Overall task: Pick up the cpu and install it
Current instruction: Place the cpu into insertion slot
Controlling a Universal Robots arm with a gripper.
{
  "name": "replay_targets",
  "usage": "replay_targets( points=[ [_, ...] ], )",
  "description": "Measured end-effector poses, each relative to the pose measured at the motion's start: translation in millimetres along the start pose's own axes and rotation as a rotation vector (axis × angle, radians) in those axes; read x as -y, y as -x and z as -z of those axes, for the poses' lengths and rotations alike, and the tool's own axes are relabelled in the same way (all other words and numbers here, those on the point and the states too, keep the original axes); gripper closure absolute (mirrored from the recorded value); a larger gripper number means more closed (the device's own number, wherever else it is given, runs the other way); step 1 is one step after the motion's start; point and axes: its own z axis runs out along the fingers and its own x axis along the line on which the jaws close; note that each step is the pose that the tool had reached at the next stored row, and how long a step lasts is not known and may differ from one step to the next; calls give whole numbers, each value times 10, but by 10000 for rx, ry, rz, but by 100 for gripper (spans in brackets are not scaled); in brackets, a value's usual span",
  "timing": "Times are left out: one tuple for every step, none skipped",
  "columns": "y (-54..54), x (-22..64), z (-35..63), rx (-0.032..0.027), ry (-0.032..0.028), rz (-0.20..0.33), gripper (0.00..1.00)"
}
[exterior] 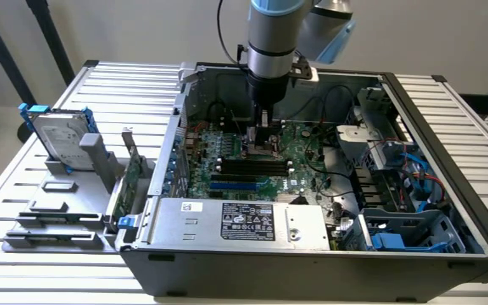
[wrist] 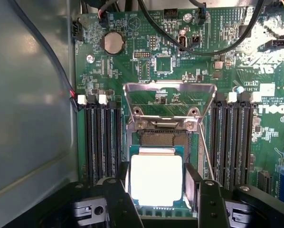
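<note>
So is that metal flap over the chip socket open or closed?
Open. The metal flap stands swung back off the socket, whose dark contact bed lies uncovered; the cpu is not under the flap.

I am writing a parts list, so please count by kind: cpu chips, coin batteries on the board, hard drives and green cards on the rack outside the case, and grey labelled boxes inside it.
cpu: 1
coin battery: 1
hard drive on the rack: 1
green card on the rack: 1
grey labelled box: 1
Total: 5
</note>
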Motion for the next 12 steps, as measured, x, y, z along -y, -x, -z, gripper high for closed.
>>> replay_targets(
  points=[
    [2, 1, -6, -1, 37, 3, 45],
    [4, 1, -13, -2, 72, 7, 45],
    [6, 1, -20, -4, 102, 9, 45],
    [9, 2, -27, -4, 116, 12, 45],
    [13, 2, -34, -4, 122, 13, 45],
    [17, 3, -41, -4, 128, 12, 45],
    [21, 5, -48, -4, 140, 13, 45],
    [24, 7, -54, -6, 165, 15, 45],
    [27, 9, -60, -8, 198, 18, 45],
    [31, 11, -64, -9, 229, 21, 45],
    [35, 13, -69, -10, 254, 23, 45],
    [39, 15, -75, -12, 273, 26, 45]
  ],
)
